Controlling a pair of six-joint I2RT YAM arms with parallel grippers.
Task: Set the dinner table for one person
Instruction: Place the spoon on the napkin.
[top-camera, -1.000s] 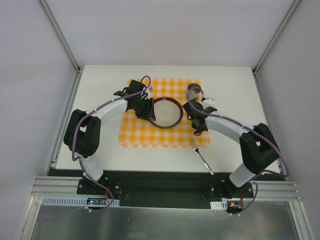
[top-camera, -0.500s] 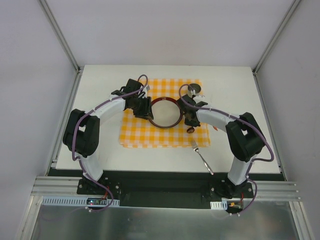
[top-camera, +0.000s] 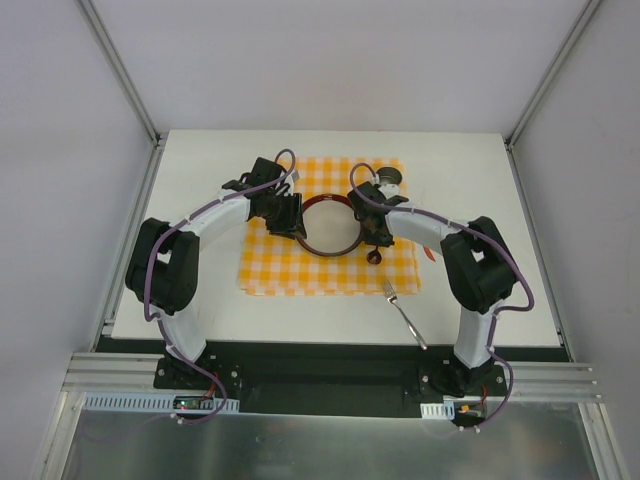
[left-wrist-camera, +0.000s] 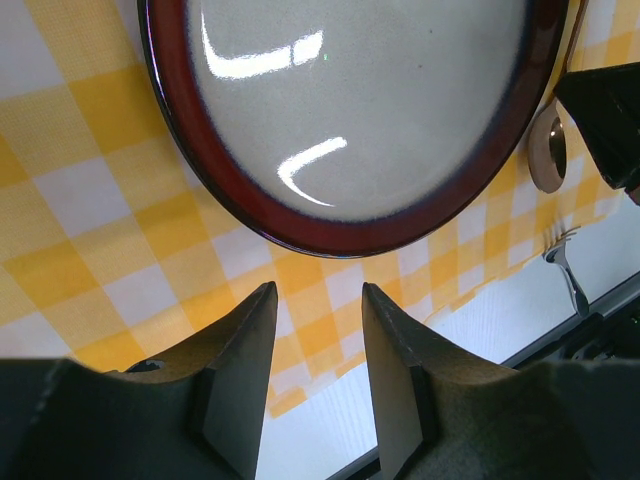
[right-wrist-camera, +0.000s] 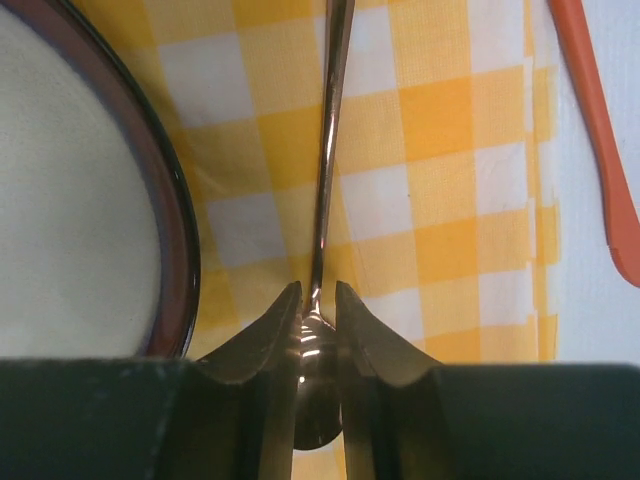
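Your large white rectangular dinner table (top-camera: 470, 210) spreads under both arms, and an orange-and-white checked cloth (top-camera: 270, 265) lies flat on its middle. On the cloth sits a round cream plate with a dark red rim (top-camera: 332, 226).

Your left gripper (left-wrist-camera: 315, 300) hovers over the cloth at the plate's left edge, its fingers parted with nothing between them.

Your right gripper (right-wrist-camera: 318, 292) is low at the plate's right side. Its fingers stand a narrow gap apart, astride a shiny metal spoon (right-wrist-camera: 328, 150) that lies on the cloth just beside the rim. You cannot tell whether the pads touch it.

A metal fork (top-camera: 405, 312) lies on bare table near the cloth's near right corner. A thin orange strip (right-wrist-camera: 598, 140) lies just off the cloth's right edge. A small grey round cup (top-camera: 389, 178) stands at the cloth's far right corner.
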